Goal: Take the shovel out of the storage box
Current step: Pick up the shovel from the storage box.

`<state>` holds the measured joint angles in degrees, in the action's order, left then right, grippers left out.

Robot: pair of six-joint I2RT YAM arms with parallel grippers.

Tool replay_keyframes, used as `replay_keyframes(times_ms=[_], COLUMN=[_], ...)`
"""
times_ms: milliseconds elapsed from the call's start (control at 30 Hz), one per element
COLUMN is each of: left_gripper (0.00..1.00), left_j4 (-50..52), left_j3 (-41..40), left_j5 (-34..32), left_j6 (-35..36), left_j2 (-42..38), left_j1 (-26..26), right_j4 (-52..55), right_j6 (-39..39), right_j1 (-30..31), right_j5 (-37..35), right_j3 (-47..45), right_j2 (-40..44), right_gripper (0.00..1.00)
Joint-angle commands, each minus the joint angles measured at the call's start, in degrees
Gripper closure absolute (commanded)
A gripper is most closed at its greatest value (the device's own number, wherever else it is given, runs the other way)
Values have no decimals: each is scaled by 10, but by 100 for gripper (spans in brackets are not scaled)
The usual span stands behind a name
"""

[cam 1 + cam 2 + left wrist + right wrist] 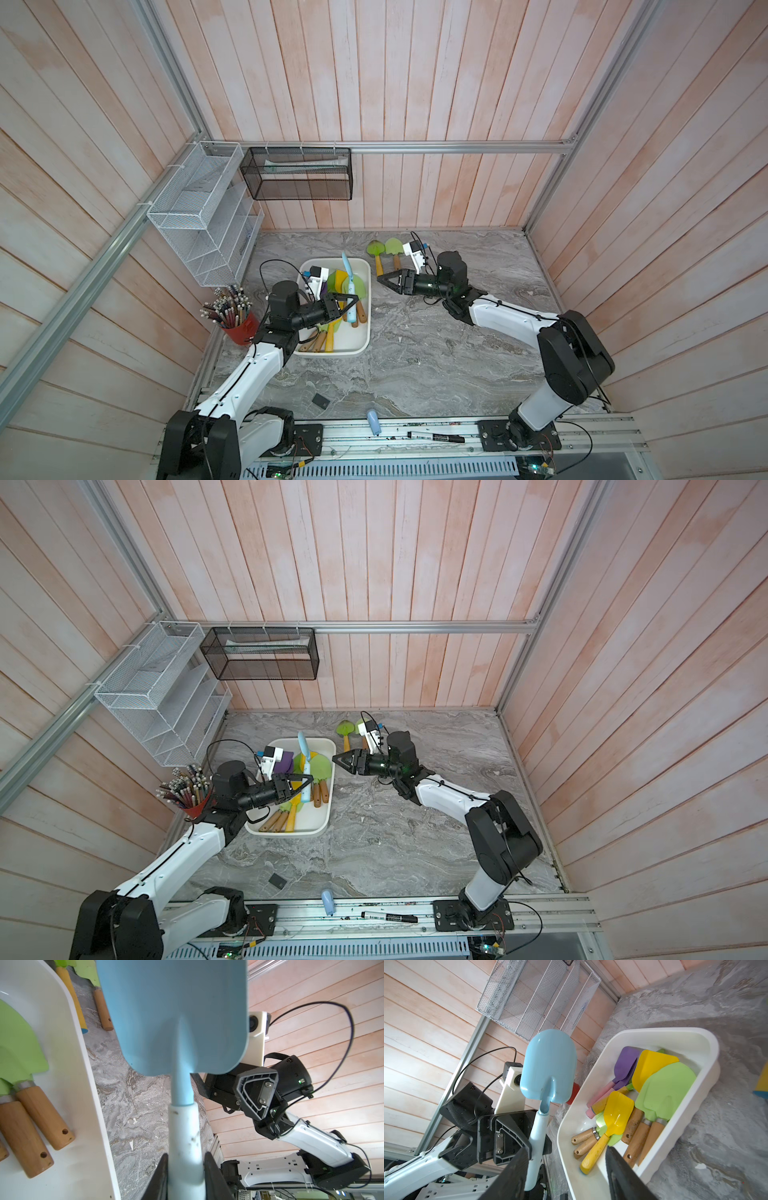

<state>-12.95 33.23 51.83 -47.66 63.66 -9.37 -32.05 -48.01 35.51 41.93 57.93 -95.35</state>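
A light blue shovel (351, 305) (305, 771) is lifted above the white storage box (353, 343) (318, 827). My left gripper (353, 300) (185, 1157) is shut on its pale handle, with the blade (172, 1012) pointing away. Several more shovels lie in the box (654, 1034): green (668, 1084), yellow (618, 1113) and purple (626, 1064). To the right of the box, my right gripper (380, 279) (334, 759) (566, 1149) stands open and holds nothing. It faces the box and the blue shovel (549, 1066).
Two green shovels (376, 249) (392, 247) lie on the marble table behind my right gripper. A red cup of pencils (239, 320) stands left of the box. On the walls hang a white wire rack (199, 216) and a black mesh basket (299, 174). A marker (434, 437) lies on the front rail.
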Motion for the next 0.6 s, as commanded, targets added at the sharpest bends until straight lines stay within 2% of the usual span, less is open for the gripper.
replay_keyframes(times_ms=[0, 200, 567], left_gripper=[85, 85, 85], left_j4=[-92, -147, -156], left_j3=[-8, -15, -19], left_j5=[46, 68, 63], left_j6=[-33, -67, -65], left_j2=[7, 18, 26], left_j1=[2, 1, -13], right_j4=[-65, -121, -160], right_j6=[-38, -75, -108], right_j1=[13, 28, 55], right_j5=[46, 65, 68], right_j3=[21, 35, 73], right_j2=[-20, -50, -92], right_gripper=[39, 39, 46])
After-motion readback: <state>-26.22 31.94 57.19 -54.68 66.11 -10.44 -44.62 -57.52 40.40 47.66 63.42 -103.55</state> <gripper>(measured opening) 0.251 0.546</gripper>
